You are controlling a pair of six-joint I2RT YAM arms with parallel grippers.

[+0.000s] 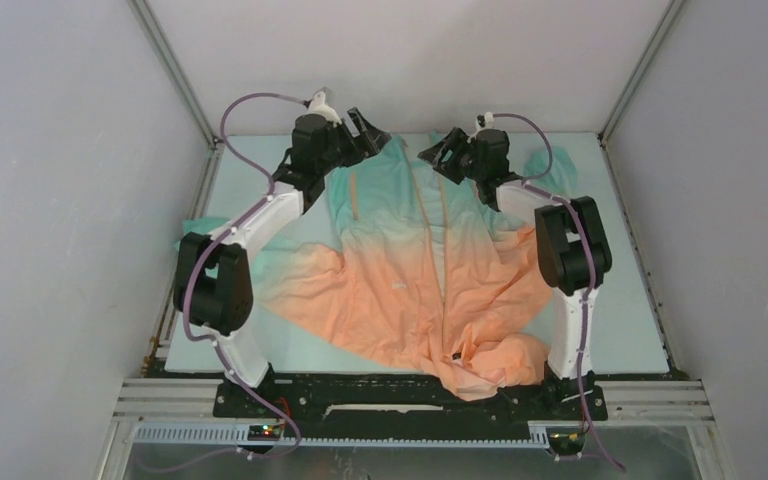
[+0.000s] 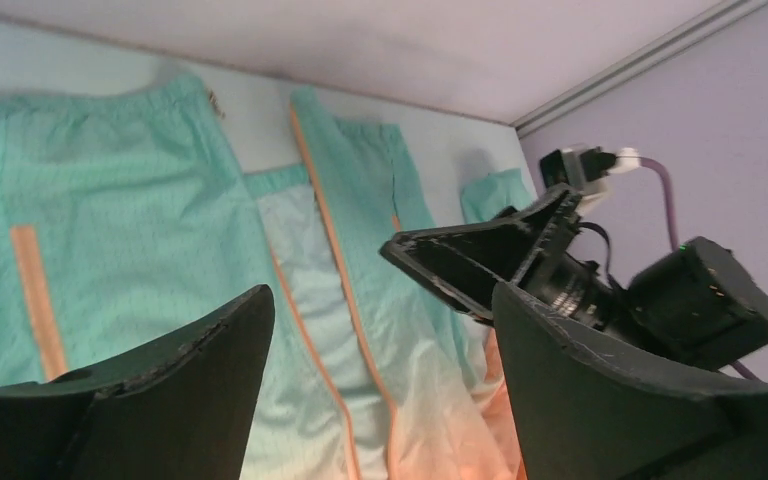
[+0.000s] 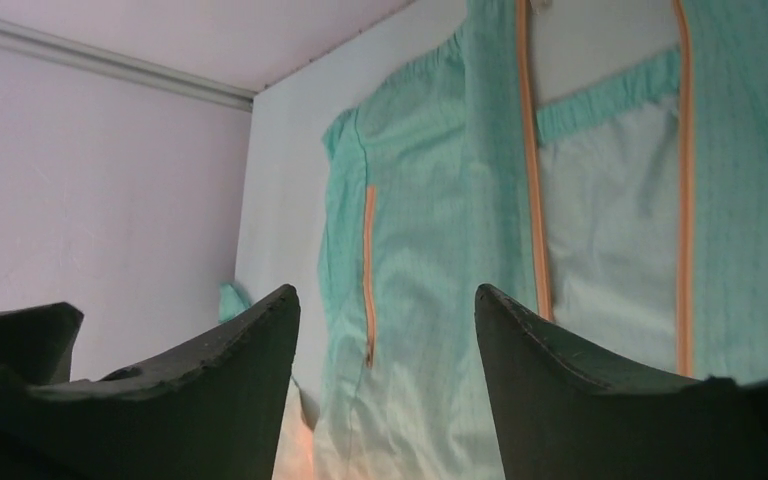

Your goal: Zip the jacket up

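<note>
One jacket (image 1: 390, 280) lies on the pale green table (image 1: 620, 300), stretching from the near edge between the two arm bases out towards the far wall. It is thin and long-sleeved, and its colour runs from peach-orange at the near end to teal-green at the far end.

Nearest, the peach fabric is bunched in a rumpled heap just beside the base of the right arm. A little further out the peach panels spread flatter, and one small white logo (image 1: 397, 287) shows on the left-hand panel.

The front is open. The two orange edges of the front zipper (image 3: 530, 150) run apart from each other, with the pale lining showing between them. Past the middle the cloth turns teal. One orange pocket zip (image 1: 357, 195) shows clearly on the left-hand panel. I cannot make out a second from above. The far end finishes in a gathered teal band. Teal folds also poke out by the left arm's elbow and beyond the right arm.

Furthest out, the two grippers hang over the teal end, facing each other across the open front. The left gripper (image 1: 370, 128) has its fingers spread wide with nothing between them. The right gripper (image 1: 438, 152) is also parted and empty, with only the jacket visible through the gap.
</note>
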